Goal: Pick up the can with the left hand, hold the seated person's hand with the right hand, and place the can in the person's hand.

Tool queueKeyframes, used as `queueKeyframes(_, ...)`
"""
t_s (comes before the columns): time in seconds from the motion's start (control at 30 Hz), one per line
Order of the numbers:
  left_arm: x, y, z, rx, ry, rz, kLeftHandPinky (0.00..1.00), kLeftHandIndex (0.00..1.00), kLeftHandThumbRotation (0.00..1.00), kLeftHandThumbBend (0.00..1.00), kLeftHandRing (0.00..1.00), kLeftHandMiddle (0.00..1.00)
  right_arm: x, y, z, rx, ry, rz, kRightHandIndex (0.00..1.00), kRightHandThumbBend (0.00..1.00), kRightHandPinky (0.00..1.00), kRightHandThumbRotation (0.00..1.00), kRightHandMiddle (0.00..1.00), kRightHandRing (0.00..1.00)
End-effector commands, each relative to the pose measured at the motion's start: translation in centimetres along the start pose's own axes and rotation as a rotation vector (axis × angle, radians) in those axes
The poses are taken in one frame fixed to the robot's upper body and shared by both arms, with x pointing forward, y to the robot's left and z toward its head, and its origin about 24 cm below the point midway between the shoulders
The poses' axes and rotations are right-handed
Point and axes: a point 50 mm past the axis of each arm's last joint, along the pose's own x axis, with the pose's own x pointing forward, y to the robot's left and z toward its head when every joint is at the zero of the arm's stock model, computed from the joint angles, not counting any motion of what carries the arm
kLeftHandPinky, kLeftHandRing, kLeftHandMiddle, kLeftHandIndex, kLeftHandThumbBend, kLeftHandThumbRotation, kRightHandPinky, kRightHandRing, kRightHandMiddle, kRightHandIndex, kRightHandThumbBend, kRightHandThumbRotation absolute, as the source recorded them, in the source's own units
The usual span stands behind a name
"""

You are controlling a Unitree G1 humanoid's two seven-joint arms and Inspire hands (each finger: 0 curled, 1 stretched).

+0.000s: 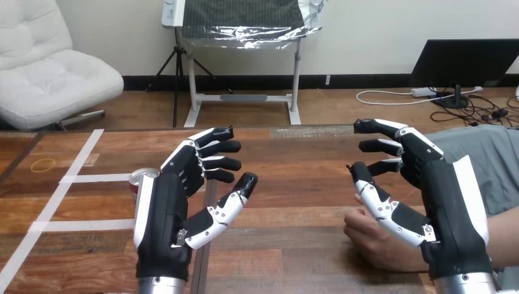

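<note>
Far left of the table [294, 184]: a yellow rubber band [43, 164] and white tape lines [79, 178], neither part of the job. The can [139, 182] stands upright on the wood by the tape, untouched, with only its silver top and a strip of red side showing past the outer edge of the left hand [166, 211]. That hand is raised with fingers spread and loosely relaxed, thumb out, gripping nothing. Its palm faces inward toward the table's middle, so the can sits at its back, not in the grasp. Judgement: the pick has not started, and the left hand has to swing outward and get its palm round the can before any closing makes sense. Mid-table between the two hands is bare wood. On the right, the right hand [450, 196] mirrors the pose, fingers straight-ish and apart, thumb angled up and inward, holding nothing. The person's hand [374, 240] rests on the table just below that thumb, loosely curled and coming in from the right edge; it looks simply at rest, not offered. Contact between thumb and the person's hand cannot be told, and nothing is curled round it, so no hold yet. Both hands look staged at a neutral, open start pose. Risk – the can is light and upright, so a sideways brush from the back of the left hand could tip it.
</note>
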Motion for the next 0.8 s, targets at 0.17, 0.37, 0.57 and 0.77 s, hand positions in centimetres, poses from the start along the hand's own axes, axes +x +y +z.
queueKeyframes(0.17,1.2,0.1,1.9,-0.002,-0.109,0.033,0.54,0.69,0.03,0.51,0.61,0.67,1.2,-0.4,1.3,-0.011,-0.102,-0.005,0.71,0.38,0.56,0.0,0.81,0.72)
queueKeyframes(0.37,1.7,1.3,2.6,0.068,-0.149,0.043,0.55,0.7,0.02,0.52,0.63,0.68,1.3,-0.4,1.3,-0.014,-0.1,-0.006,0.71,0.39,0.56,0.0,0.81,0.72)
queueKeyframes(0.57,2.3,3.0,3.4,0.18,-0.159,0.038,0.59,0.73,0.02,0.54,0.66,0.7,1.3,-0.4,1.3,-0.01,-0.101,-0.001,0.71,0.39,0.56,0.0,0.81,0.72)
queueKeyframes(0.77,2.9,4.9,4.5,0.275,-0.133,0.016,0.65,0.75,0.07,0.6,0.69,0.74,1.4,-0.4,1.2,-0.007,-0.103,0.0,0.71,0.39,0.56,0.0,0.8,0.71)
